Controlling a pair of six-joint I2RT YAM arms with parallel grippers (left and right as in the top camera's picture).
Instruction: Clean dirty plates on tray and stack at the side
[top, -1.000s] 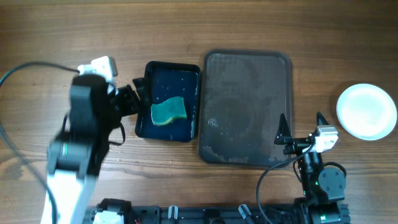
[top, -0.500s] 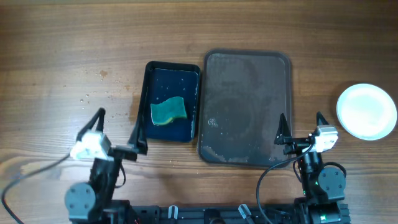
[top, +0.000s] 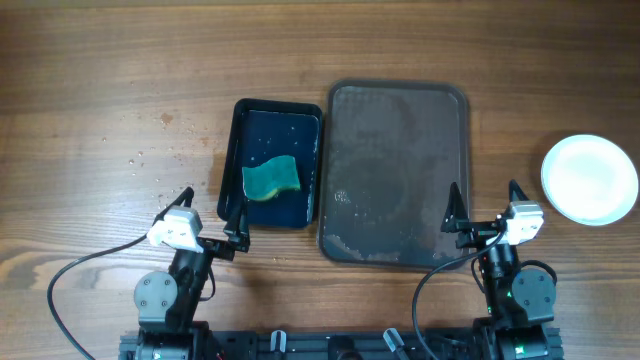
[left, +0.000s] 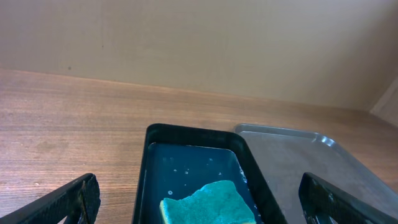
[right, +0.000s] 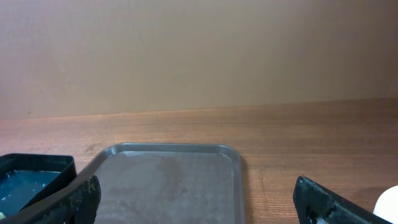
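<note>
Wooden table (top: 80, 80) lies under both arms. Your white plate (top: 590, 178) sits toward 3 o'clock, well apart from the grey tray (top: 400, 170). From overhead you cannot tell whether it is one plate or several stacked.

The tray's surface shows pale smears and droplets, mostly toward its 6 and 7 o'clock corner. Just beside the tray at its 9 o'clock side is the black basin (top: 272, 160), which holds only scattered droplets. A teal sponge (top: 271, 178) lies in the basin's 6 o'clock half.

Your left gripper (top: 212, 205) hovers at the 6 o'clock end of the basin. Its fingers (left: 68, 202) are spread wide with nothing between them, and its wrist camera looks straight over the sponge.

Your right gripper (top: 484, 190) sits at the tray's 5 o'clock corner. Its fingers (right: 323, 202) are likewise held wide apart and grip nothing. In its wrist view the tray fills the middle, and a sliver of the plate shows at the far 4 o'clock edge.
</note>
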